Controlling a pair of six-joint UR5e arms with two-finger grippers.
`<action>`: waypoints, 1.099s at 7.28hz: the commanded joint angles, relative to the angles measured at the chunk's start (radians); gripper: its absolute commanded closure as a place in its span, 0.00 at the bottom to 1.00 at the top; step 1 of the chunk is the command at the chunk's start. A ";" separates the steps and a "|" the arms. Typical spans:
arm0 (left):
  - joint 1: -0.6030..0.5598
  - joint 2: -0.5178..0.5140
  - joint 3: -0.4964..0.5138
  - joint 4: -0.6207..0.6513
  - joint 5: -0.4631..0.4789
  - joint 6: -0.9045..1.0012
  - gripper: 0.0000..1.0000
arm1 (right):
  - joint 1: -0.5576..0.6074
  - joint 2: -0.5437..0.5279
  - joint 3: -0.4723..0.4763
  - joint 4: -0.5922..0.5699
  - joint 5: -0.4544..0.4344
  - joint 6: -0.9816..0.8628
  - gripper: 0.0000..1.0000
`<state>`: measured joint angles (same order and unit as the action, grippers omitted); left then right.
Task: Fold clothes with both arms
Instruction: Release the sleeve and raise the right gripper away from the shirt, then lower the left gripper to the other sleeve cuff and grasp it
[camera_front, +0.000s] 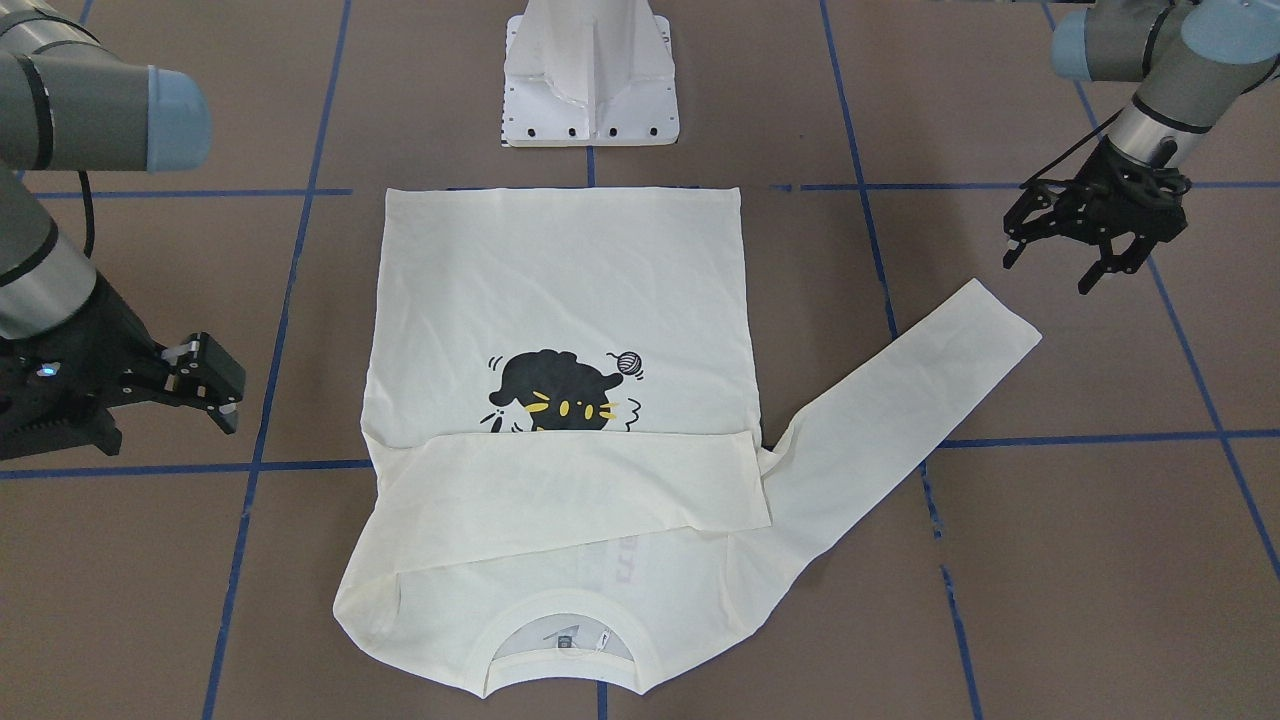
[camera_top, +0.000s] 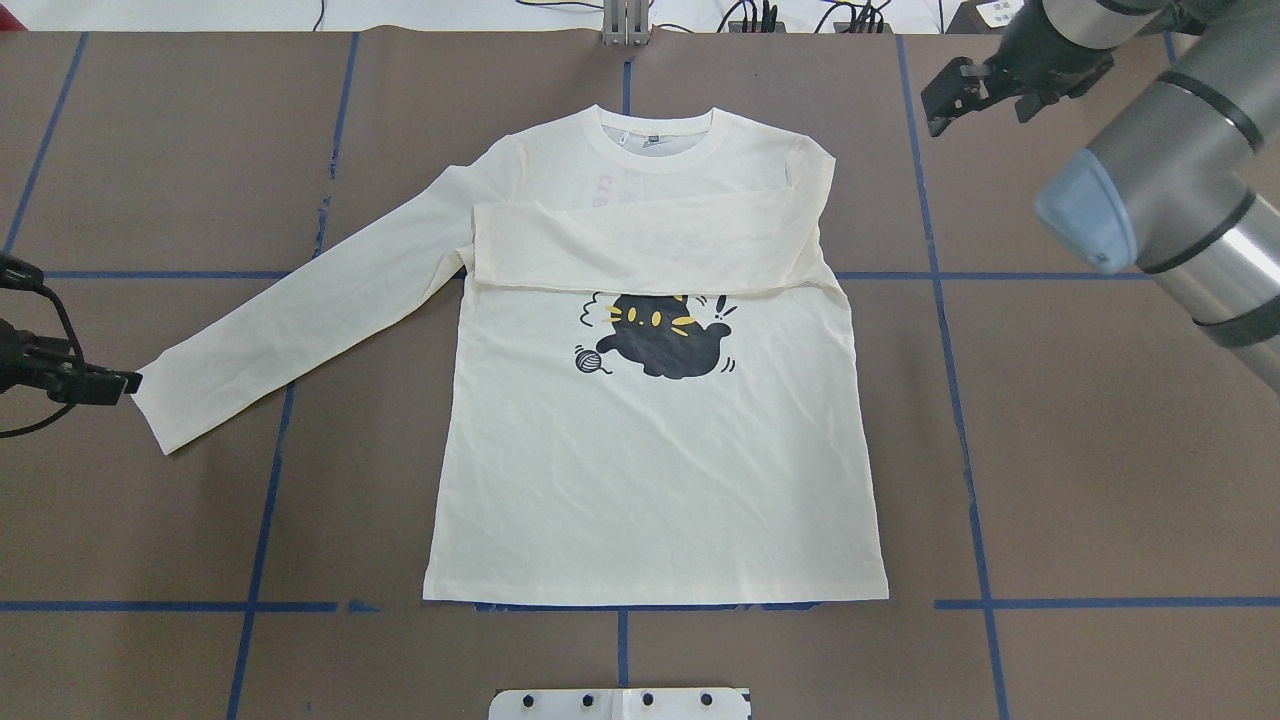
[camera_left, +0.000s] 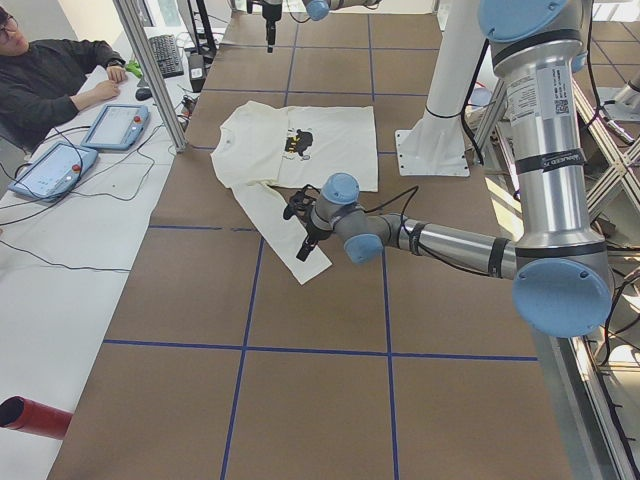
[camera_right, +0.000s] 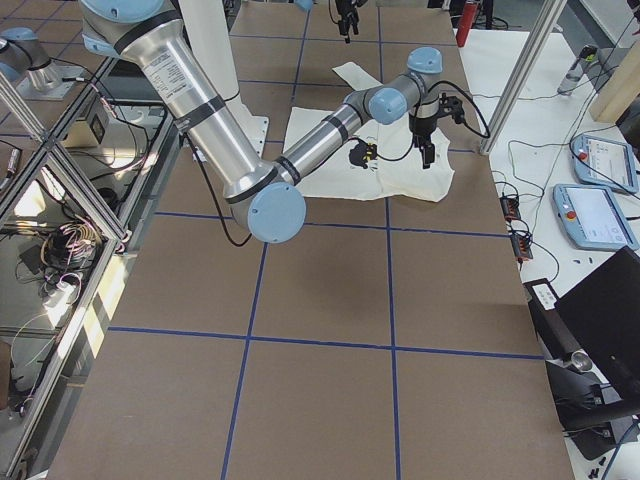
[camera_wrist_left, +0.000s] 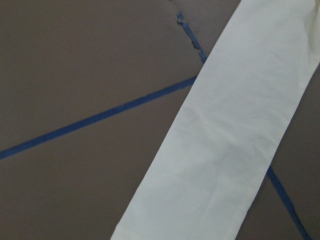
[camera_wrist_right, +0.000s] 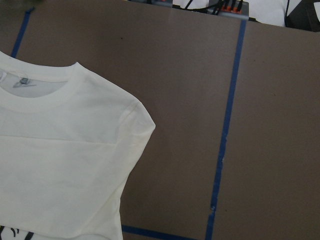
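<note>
The cream long-sleeved shirt (camera_top: 650, 480) lies flat on the brown table with its black cat print (camera_top: 665, 335) facing up. One sleeve (camera_top: 650, 245) is folded across the chest, just above the cat. The other sleeve (camera_top: 300, 310) stretches out flat toward my left side. My left gripper (camera_front: 1048, 272) hovers open and empty just beyond that sleeve's cuff (camera_front: 1000, 320). My right gripper (camera_front: 228, 395) is open and empty too, standing off the shirt's side beside the folded shoulder (camera_wrist_right: 135, 115). In the left wrist view only the outstretched sleeve (camera_wrist_left: 235, 140) shows, with no fingers.
The white pedestal base (camera_front: 590, 80) stands past the shirt's hem. Blue tape lines (camera_top: 280, 440) grid the table. In the exterior left view a person (camera_left: 50, 80) sits at a side desk with control tablets (camera_left: 115, 125).
</note>
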<state>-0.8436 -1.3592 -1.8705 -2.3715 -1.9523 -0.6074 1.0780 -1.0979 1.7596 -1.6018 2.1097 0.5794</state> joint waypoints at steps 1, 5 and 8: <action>0.095 0.012 0.039 0.000 0.087 -0.006 0.05 | 0.035 -0.181 0.124 0.000 0.004 -0.131 0.00; 0.161 -0.001 0.071 0.000 0.115 -0.005 0.21 | 0.043 -0.230 0.166 0.002 0.018 -0.156 0.00; 0.185 -0.005 0.076 0.001 0.122 -0.005 0.25 | 0.043 -0.230 0.164 0.002 0.016 -0.156 0.00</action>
<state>-0.6685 -1.3619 -1.7978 -2.3711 -1.8333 -0.6121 1.1212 -1.3281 1.9237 -1.6000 2.1263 0.4235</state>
